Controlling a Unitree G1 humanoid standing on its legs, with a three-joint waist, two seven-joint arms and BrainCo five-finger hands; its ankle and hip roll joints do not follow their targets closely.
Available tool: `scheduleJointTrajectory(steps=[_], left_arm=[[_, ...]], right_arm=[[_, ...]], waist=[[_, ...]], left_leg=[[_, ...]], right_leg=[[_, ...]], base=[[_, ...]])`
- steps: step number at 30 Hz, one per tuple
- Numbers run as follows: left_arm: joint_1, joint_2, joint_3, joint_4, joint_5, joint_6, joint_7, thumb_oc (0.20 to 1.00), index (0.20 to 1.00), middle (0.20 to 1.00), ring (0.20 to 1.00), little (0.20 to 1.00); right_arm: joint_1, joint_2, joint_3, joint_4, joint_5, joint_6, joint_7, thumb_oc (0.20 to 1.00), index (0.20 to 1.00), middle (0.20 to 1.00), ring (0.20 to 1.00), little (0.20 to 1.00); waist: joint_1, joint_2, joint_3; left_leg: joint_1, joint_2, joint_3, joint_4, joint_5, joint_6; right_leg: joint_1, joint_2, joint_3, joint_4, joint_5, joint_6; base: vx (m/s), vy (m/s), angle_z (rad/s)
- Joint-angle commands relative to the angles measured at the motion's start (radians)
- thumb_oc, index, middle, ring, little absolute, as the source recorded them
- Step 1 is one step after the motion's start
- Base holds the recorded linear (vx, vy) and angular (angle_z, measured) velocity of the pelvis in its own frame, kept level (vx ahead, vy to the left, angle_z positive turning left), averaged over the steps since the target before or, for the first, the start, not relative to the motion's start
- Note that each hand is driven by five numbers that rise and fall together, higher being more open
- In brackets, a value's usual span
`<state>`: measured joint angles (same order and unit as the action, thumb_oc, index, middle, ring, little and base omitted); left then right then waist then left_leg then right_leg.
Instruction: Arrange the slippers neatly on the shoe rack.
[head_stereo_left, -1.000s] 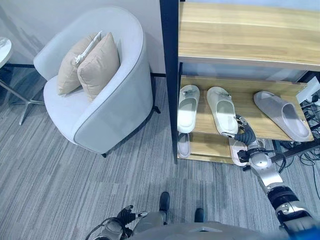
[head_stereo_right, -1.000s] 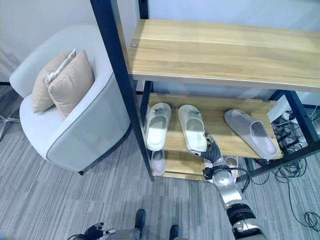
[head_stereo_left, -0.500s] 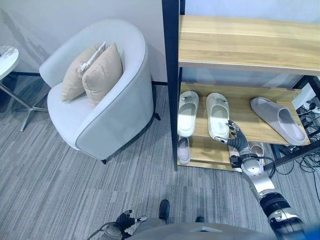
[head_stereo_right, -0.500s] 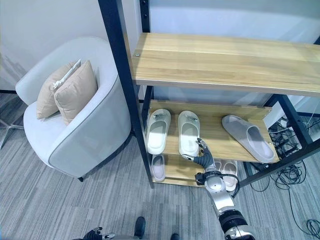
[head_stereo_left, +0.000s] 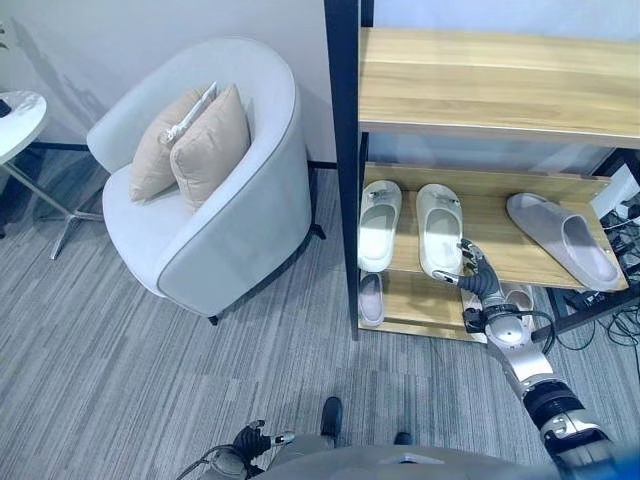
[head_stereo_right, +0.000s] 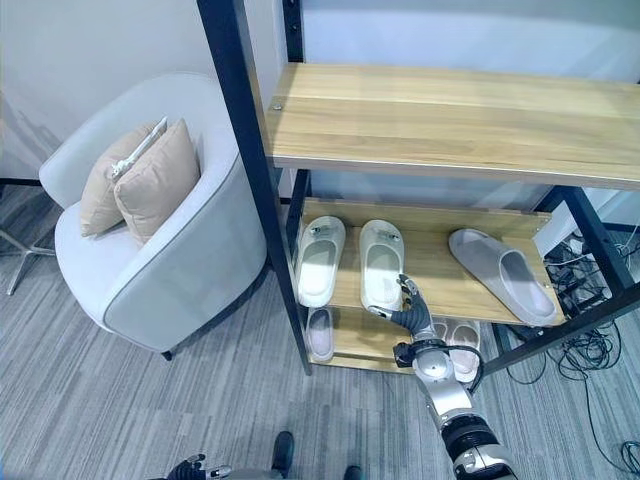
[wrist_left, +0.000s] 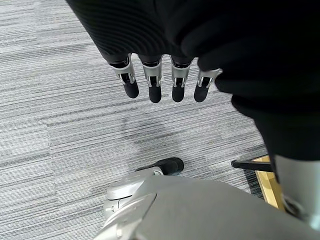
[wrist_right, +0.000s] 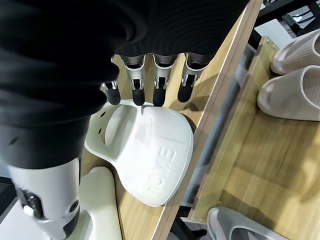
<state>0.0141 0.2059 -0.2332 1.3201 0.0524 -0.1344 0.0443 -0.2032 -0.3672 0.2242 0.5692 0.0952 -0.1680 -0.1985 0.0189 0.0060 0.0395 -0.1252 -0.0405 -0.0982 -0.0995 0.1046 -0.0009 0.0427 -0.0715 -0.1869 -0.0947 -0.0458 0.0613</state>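
Two white slippers (head_stereo_left: 379, 225) (head_stereo_left: 438, 230) lie side by side on the shoe rack's middle shelf (head_stereo_left: 490, 245), toes to the back. A grey slipper (head_stereo_left: 565, 238) lies angled at that shelf's right end. My right hand (head_stereo_left: 480, 283) is open at the front edge of the shelf, and its straight fingers (wrist_right: 159, 82) reach the heel end of the second white slipper (wrist_right: 145, 150). On the bottom shelf lie a grey slipper (head_stereo_left: 370, 298) and a pale pair (head_stereo_left: 515, 300). My left hand (wrist_left: 152, 85) hangs open over the carpet.
The rack's black post (head_stereo_left: 342, 150) stands left of the slippers and a wide wooden top shelf (head_stereo_left: 490, 85) overhangs them. A grey armchair (head_stereo_left: 235, 230) with two beige pillows (head_stereo_left: 195, 140) sits left of the rack. Cables (head_stereo_left: 625, 215) lie at the right.
The camera has shifted a little. My right hand stays at the heel of the second white slipper; the slippers keep their places.
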Motion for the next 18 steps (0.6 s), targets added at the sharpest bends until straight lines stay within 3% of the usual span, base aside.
scheduleJointTrajectory(steps=[1, 18], left_arm=[[-0.042, -0.025, -0.057, 0.082, 0.002, 0.003, 0.003, 1.0, 1.0, 1.0, 1.0, 1.0], [-0.04, -0.023, -0.058, 0.082, 0.006, 0.002, 0.003, 1.0, 1.0, 1.0, 1.0, 1.0]], right_arm=[[-0.11, 0.016, 0.048, -0.007, 0.018, -0.04, 0.046, 1.0, 1.0, 1.0, 1.0, 1.0], [-0.145, 0.018, 0.117, -0.014, -0.003, -0.044, 0.082, 1.0, 1.0, 1.0, 1.0, 1.0]], waist=[[0.068, -0.014, 0.022], [0.09, -0.025, 0.021]], left_leg=[[0.051, 0.018, 0.022, 0.012, -0.095, -0.043], [0.052, 0.012, -0.002, 0.012, -0.092, -0.045]], right_leg=[[-0.025, -0.077, -0.033, 0.007, 0.031, 0.088], [-0.013, -0.079, -0.059, 0.007, 0.026, 0.086]], base=[[0.0, 0.021, 0.06], [0.0, 0.006, 0.04]])
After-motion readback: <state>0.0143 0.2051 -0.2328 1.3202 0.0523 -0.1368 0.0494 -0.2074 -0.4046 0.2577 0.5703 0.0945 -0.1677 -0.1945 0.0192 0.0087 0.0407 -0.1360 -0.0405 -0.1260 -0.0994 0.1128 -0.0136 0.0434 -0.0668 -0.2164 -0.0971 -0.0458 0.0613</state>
